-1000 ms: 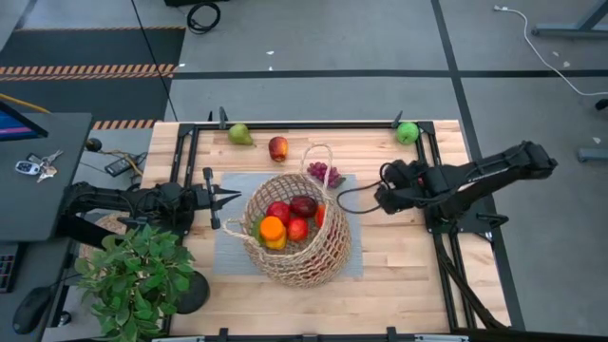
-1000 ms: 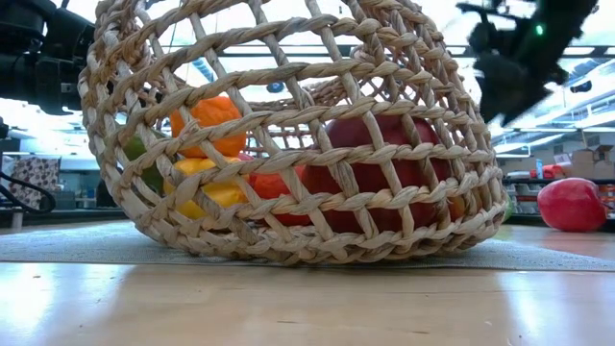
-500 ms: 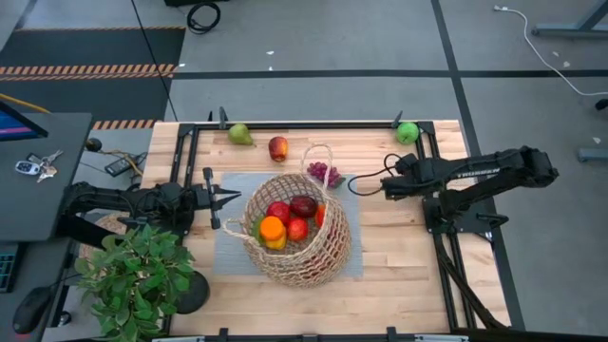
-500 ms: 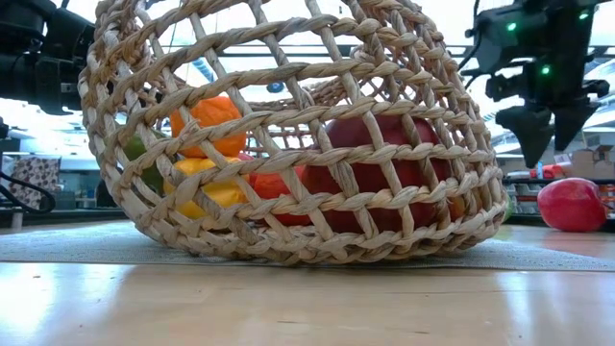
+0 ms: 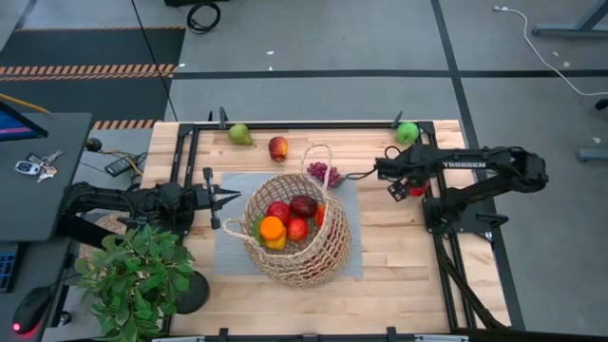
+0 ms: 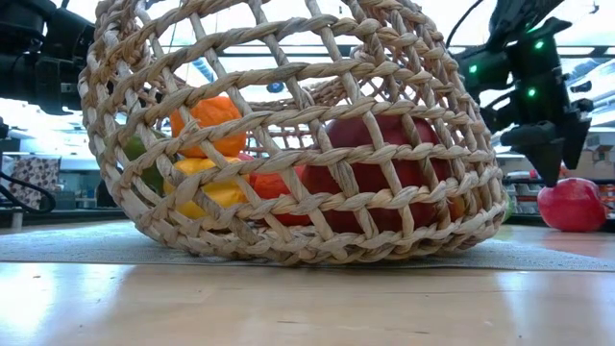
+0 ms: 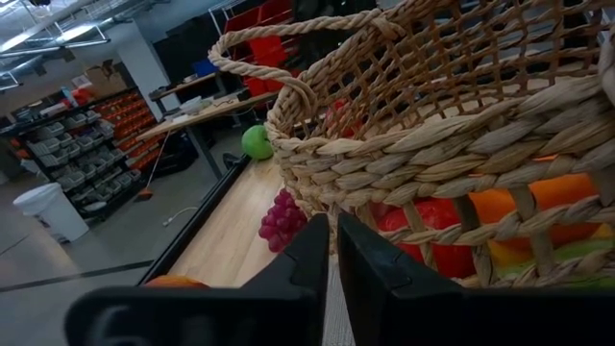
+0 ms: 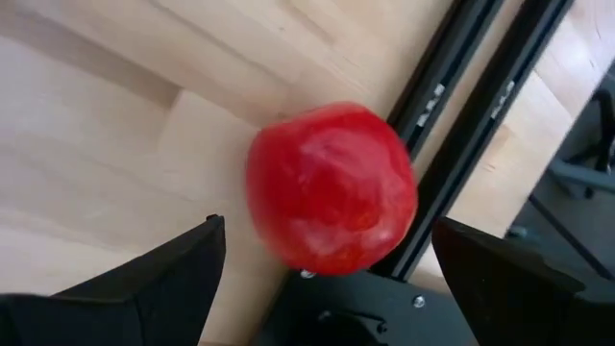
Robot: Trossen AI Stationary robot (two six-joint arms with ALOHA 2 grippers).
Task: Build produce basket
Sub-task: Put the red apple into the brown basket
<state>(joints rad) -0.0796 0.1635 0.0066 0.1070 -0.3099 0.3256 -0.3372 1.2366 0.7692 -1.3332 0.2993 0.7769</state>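
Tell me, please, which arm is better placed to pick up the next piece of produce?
Right. The right pincer hangs open above the loose red apple, which sits framed between its fingers in its wrist view. The left pincer waits beside the basket, facing its weave.

floor (image 5: 313,43): grey concrete, hazard stripes | shelving (image 7: 96,135): red bins | ceiling: bright strip lights

The right gripper (image 5: 353,175) hangs just above the apple, with the grapes (image 5: 323,172) farther off and the basket (image 5: 296,245) beyond them.
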